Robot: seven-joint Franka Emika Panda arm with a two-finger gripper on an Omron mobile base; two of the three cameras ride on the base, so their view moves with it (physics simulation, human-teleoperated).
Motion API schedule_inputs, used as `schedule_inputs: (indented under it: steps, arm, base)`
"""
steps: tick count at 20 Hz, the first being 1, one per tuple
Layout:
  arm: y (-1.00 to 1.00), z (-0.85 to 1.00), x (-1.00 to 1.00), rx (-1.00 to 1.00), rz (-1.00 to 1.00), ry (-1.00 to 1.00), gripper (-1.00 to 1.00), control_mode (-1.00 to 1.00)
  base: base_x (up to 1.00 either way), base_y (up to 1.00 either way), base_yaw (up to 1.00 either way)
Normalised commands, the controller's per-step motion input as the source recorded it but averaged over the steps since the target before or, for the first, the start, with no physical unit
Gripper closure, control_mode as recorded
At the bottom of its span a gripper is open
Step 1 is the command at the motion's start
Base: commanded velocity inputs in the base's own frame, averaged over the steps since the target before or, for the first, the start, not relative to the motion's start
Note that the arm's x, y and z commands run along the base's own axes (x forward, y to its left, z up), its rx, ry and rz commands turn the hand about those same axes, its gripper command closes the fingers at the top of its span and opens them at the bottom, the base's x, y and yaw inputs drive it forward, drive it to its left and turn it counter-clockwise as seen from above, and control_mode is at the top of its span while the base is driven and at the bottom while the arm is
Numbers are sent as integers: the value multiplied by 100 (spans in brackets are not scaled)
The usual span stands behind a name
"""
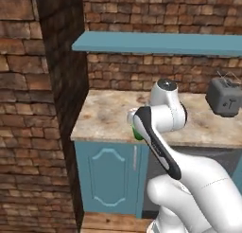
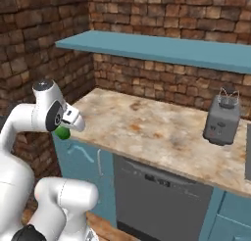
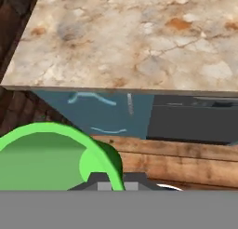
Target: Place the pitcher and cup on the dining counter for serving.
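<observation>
Before the wall counter (image 2: 147, 132), hand (image 3: 114, 184) clamped on green cup (image 3: 51, 158), toaster (image 2: 223, 118) well apart

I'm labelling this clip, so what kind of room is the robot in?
A simulated kitchen, most likely: a marbled stone counter on teal cabinets, a toaster standing on it, and a dark dishwasher front under it.

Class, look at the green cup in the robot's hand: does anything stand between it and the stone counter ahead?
Nothing visible does. The hand is shut on the cup, held before the counter's front edge; the toaster stands far along it.
</observation>
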Motion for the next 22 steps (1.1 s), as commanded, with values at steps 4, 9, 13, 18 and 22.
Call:
schedule_inputs:
  steps: [4, 9, 13, 18, 22]
  arm:
    - [0, 0, 0, 0, 0, 0, 100, 100]
    - [0, 0, 0, 0, 0, 0, 100, 100]
    - [0, 0, 0, 0, 0, 0, 100, 100]
    - [0, 0, 0, 0, 0, 0, 100, 100]
    - [0, 0, 0, 0, 0, 0, 100, 100]
  base:
    - [-62, -16, 98]
    - [-29, -3, 100]
    - [-4, 0, 100]
    - [-1, 0, 100]
    - [0, 0, 100]
